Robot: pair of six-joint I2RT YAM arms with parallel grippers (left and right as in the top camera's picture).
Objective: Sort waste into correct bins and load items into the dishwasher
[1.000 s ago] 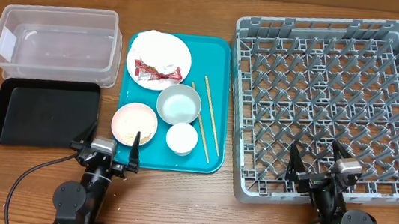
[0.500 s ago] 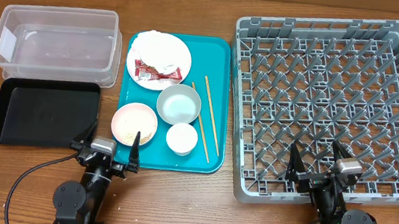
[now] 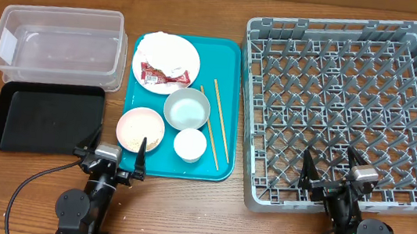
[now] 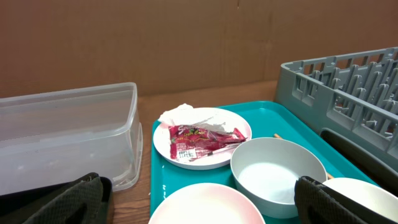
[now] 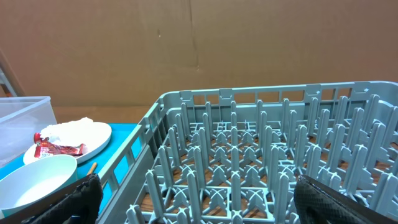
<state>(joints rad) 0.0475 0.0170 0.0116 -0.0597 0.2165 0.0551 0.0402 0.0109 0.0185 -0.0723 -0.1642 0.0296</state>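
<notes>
A round plate (image 3: 184,55) on the teal tray (image 3: 230,64) holds a crumpled white napkin (image 3: 160,47) and a red wrapper (image 3: 168,74). In front of it stand a grey bowl (image 3: 187,108), a pink bowl (image 3: 140,129) with rice grains, and a white cup (image 3: 189,145). Chopsticks (image 3: 220,122) lie at the tray's right. The clear tub (image 3: 58,41) and black tray (image 3: 47,117) are at the left, and the grey dish rack (image 3: 347,109) at the right. My left gripper (image 3: 109,155) is open and empty by the pink bowl (image 4: 208,205). My right gripper (image 3: 329,174) is open and empty over the rack's near edge (image 5: 267,143).
A brown cardboard wall (image 4: 186,43) stands behind the table. Bare wooden table (image 3: 182,208) runs along the front between the two arm bases. In the left wrist view the wrapper (image 4: 202,142) lies on the plate (image 4: 230,124), behind the grey bowl (image 4: 277,174).
</notes>
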